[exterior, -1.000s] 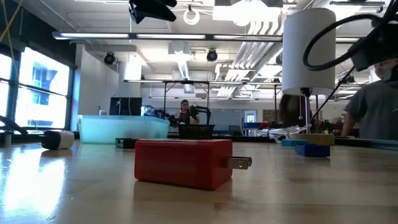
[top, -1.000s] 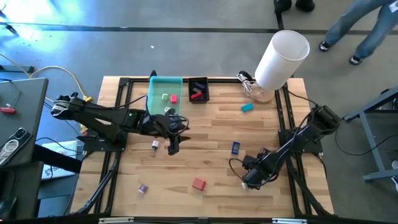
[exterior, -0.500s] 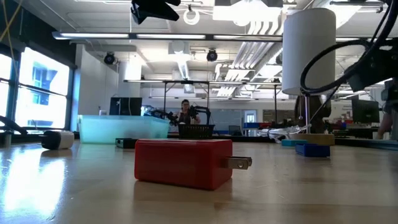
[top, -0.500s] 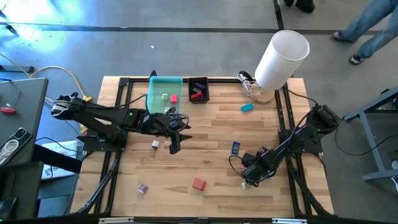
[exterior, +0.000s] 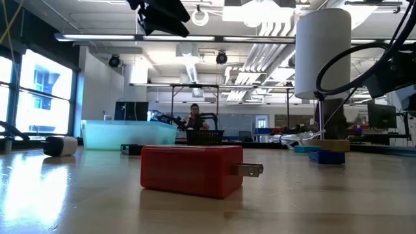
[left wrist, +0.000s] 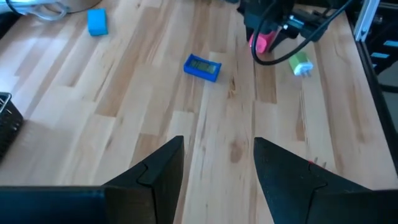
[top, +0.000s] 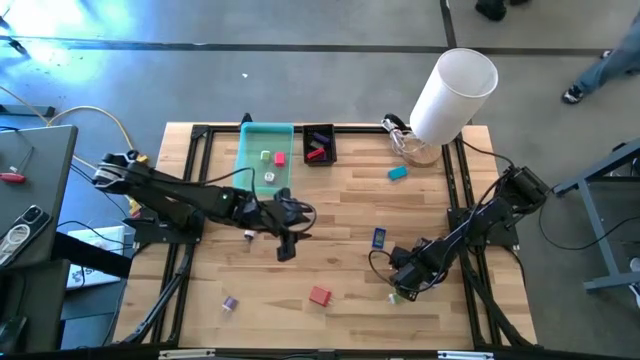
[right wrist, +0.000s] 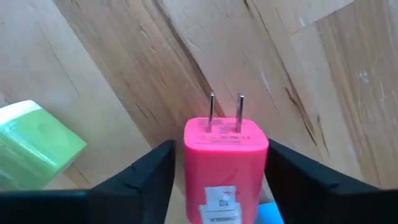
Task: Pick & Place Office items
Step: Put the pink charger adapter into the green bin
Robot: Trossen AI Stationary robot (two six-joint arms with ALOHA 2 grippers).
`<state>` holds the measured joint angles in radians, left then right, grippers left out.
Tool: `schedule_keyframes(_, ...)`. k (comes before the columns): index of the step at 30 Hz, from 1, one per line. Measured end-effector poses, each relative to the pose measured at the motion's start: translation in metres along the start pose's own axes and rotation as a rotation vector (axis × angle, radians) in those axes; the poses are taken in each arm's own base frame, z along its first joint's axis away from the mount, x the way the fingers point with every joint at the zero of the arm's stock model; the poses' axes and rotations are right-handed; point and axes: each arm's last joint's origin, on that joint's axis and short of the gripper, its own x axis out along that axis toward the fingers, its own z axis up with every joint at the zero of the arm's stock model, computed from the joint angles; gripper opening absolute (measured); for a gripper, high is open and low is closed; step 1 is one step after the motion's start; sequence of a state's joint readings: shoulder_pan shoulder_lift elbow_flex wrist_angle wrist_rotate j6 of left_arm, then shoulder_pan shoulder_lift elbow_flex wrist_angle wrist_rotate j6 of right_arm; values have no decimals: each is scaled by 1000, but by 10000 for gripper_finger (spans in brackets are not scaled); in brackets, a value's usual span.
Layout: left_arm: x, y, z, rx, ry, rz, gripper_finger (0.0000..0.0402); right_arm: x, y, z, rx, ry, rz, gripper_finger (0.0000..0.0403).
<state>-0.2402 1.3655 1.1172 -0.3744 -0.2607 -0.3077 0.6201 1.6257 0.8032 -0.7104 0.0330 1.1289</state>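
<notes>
Office items lie scattered over a wooden desk [top: 340,215]. A pink plug adapter [right wrist: 225,167], prongs pointing away from the wrist, sits between the fingers of the right end effector [right wrist: 217,180], which is closing around it low over the desk at the near right; a green piece [right wrist: 34,146] lies just beside it on the desk. The left end effector [left wrist: 217,168] hangs above the middle of the desk with its fingers spread and nothing between them. Ahead of it, well apart, a blue flat piece [top: 379,237] lies right of centre, and a teal block [top: 398,172] lies farther off near a large white cylinder [top: 453,92] at the far right corner. A red plug adapter [top: 319,295] rests near the front edge, with a small purple piece [top: 230,303] to its left. At the far edge stands a teal tray [top: 264,150] holding green, pink and white pieces, and beside it a small black basket [top: 319,142] with red pieces inside.
</notes>
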Motion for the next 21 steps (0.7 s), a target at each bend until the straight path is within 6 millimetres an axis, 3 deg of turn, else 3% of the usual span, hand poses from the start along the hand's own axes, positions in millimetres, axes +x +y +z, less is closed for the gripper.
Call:
schedule_keyframes(7, 3, 3, 2, 35, -8, 8, 186, 1, 0, 0, -25, 5, 5, 192)
schedule_keyframes(12, 3, 5, 3, 41, -20, 17, 186, 1, 1, 0, -39, 2, 7, 138)
schedule_keyframes(21, 4, 8, 4, 50, -24, 23, 186, 1, 2, -1, -10, 3, 13, 137)
